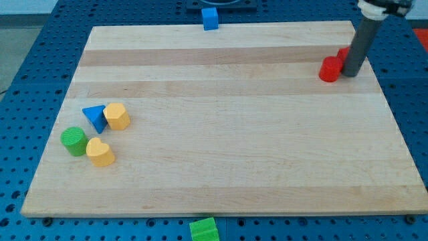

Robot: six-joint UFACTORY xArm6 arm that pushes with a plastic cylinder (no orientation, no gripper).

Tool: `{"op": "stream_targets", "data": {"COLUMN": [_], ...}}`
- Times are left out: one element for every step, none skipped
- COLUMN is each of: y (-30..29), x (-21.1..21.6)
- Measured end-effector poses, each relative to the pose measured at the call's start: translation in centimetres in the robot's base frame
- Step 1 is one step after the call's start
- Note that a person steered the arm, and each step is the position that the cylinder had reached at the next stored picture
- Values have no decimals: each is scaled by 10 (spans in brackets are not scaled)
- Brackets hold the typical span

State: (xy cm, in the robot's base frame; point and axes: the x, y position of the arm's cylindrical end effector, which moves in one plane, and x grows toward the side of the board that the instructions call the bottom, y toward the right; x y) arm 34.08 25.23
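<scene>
My tip (352, 73) rests on the board near the view's top right corner. It stands right beside a red block (329, 69) on its left, touching or nearly so. A second red block (343, 55) peeks out behind the rod, mostly hidden. Far away at the view's left sits a cluster: a blue triangular block (95, 117), a yellow hexagonal block (117, 116), a green cylinder (73, 141) and a yellow heart-shaped block (100, 152).
The wooden board (227, 134) lies on a blue perforated table. A blue cube (210, 19) sits right at the board's top edge. A green block (204, 229) lies off the bottom edge.
</scene>
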Motion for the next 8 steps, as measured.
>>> {"op": "stream_targets", "data": {"y": [3, 24, 44, -25, 52, 62, -4, -74], "x": [-25, -10, -56, -78, -75, 14, 54, 30]}}
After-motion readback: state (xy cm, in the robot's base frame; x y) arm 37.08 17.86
